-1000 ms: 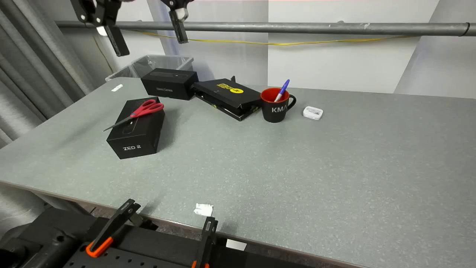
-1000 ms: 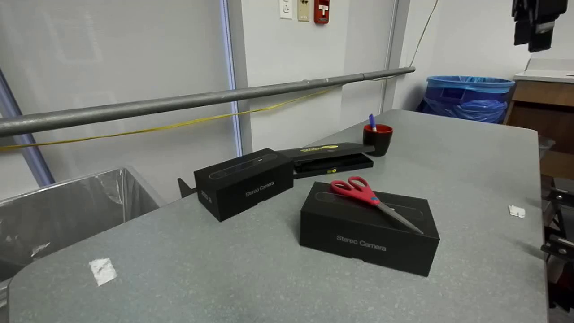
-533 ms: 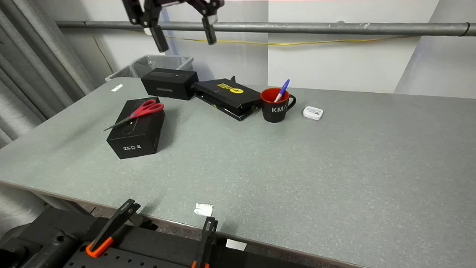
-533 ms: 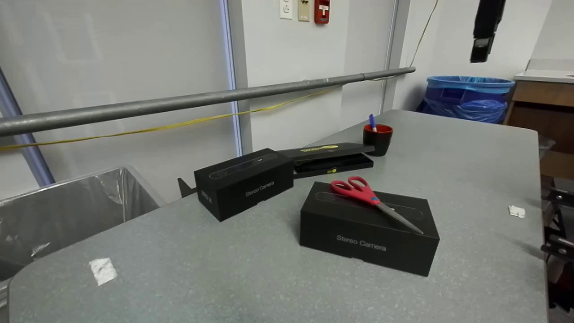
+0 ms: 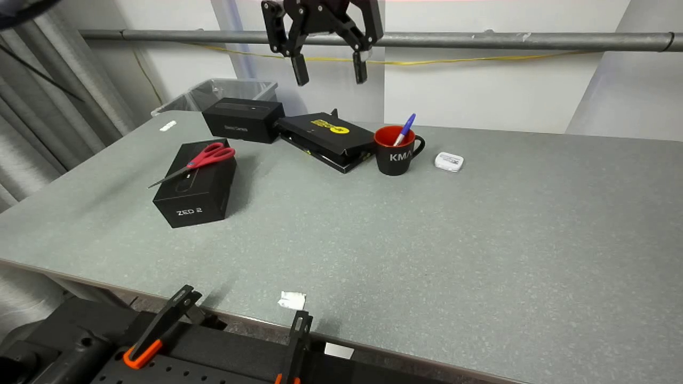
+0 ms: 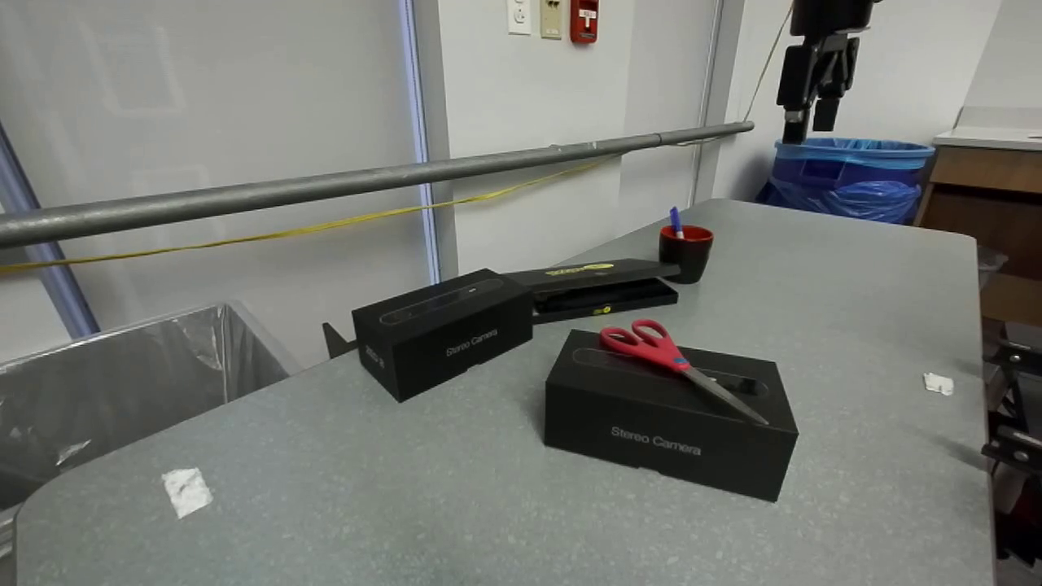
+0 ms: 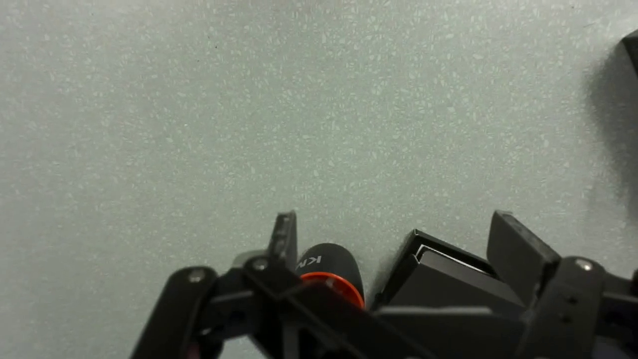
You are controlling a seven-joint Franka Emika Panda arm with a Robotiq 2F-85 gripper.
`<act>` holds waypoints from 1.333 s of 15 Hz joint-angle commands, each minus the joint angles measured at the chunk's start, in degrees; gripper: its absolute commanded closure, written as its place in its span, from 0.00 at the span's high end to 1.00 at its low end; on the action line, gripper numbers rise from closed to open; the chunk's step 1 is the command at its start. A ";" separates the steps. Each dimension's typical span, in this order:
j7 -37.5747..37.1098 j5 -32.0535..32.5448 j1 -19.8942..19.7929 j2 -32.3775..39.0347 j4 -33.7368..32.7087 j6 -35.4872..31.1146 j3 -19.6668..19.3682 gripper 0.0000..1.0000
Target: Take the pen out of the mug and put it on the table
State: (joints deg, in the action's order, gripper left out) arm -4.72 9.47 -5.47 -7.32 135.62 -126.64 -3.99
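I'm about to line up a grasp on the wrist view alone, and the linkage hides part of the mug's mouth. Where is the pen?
Observer: Both exterior views show the pen standing tilted in the mug, blue end up.
Operator: Anything poking out from the mug's side?
Observer: Yes, in an exterior view its handle points toward the small white item, away from the flat black box.
Operator: And how high am I?
Observer: In both exterior views the hand shows higher than the pen's top, apart from it.
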 commanded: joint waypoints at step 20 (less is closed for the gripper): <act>-14.03 -0.61 0.71 24.03 -16.53 -16.35 -5.29 1.00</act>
State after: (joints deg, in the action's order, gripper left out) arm -19.10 9.28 -5.51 16.72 119.13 -143.05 -8.49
